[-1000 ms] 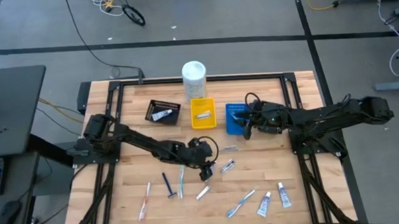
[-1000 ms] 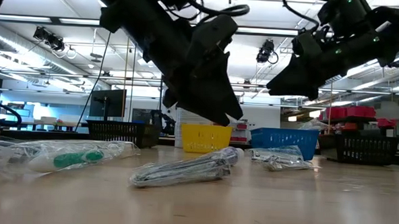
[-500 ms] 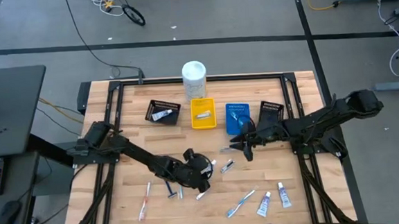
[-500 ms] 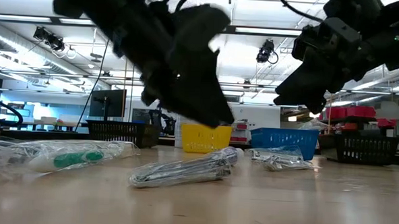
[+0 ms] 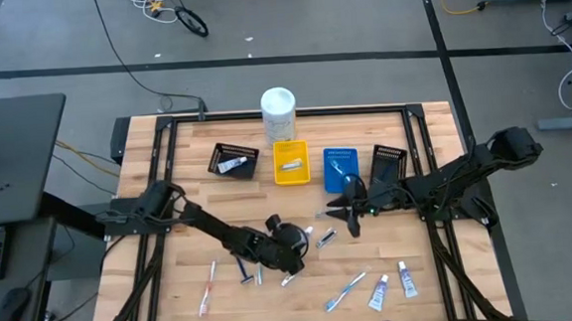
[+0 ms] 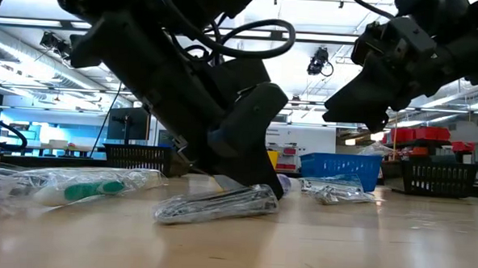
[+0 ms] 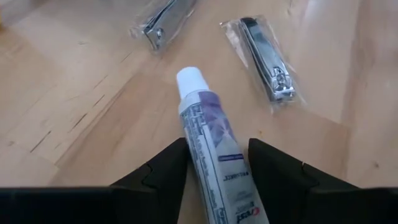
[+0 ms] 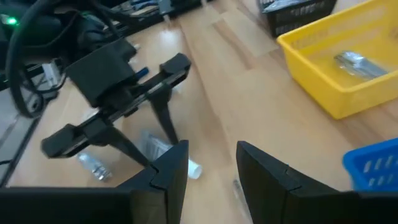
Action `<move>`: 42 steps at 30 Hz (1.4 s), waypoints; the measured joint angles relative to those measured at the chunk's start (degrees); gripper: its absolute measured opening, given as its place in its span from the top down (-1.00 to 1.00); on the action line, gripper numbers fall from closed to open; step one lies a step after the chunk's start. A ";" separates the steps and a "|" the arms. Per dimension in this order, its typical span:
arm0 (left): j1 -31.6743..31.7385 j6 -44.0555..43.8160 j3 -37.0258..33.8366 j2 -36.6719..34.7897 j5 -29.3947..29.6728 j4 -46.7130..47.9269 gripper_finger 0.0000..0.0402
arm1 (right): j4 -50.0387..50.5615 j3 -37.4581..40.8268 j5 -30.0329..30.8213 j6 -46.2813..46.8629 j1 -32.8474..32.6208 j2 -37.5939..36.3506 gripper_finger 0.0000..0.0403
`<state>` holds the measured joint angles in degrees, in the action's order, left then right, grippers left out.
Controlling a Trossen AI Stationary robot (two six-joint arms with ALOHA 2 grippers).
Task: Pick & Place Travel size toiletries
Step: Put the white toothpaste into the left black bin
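A white toothpaste tube (image 7: 208,130) with purple print and a white cap lies flat on the wooden table. My left gripper (image 7: 217,155) is open, pointing down at mid-table (image 5: 289,248), with one finger on each side of the tube. Two nail clippers in clear sachets (image 7: 266,59) lie just beyond it. My right gripper (image 8: 211,165) is open and hovers above the table (image 5: 341,209), near a sachet (image 5: 326,214). From there it looks toward my left gripper (image 8: 152,140). More toothbrushes (image 5: 210,285), a razor (image 5: 241,268) and tubes (image 5: 379,292) lie along the near side. My left gripper comes at the tube from above, its fingers (image 7: 168,165) lying across the tube's body below the cap. The tube lies flat on the table. I cannot tell whether the fingers touch its sides.
Along the far side stand a black tray (image 5: 234,161), a yellow tray (image 5: 290,162) with a silvery item, a blue tray (image 5: 340,167) and a second black tray (image 5: 388,160). A tall white container (image 5: 278,106) stands behind them. A wrapped toothbrush (image 6: 75,187) lies near the low camera.
My right gripper has moved from over the blue tray toward the near edge and a little left, and now hovers mid-table. My left gripper has come down until its fingers stand on either side of the tube.
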<state>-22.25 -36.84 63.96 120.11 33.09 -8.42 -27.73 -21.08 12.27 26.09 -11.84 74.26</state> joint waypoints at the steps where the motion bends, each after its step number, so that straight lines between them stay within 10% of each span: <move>1: 0.17 -0.02 0.00 -0.02 -0.40 0.04 0.14 | 0.13 0.00 0.65 -0.02 0.00 0.00 0.28; 20: 0.57 -2.52 -0.31 -5.75 6.22 4.02 0.80 | 0.43 0.00 1.66 0.00 0.00 0.00 0.28; 30: 5.85 -12.90 -0.24 -18.60 20.34 36.28 0.80 | 0.37 0.00 1.64 0.00 0.05 0.00 0.28; 42: 26.31 -9.34 -0.60 -20.48 10.77 54.93 0.77 | 0.53 0.00 1.46 2.19 0.02 -0.02 0.28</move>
<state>4.06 -46.17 63.36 99.63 43.85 46.51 -27.19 -21.08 13.74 28.27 -11.81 74.24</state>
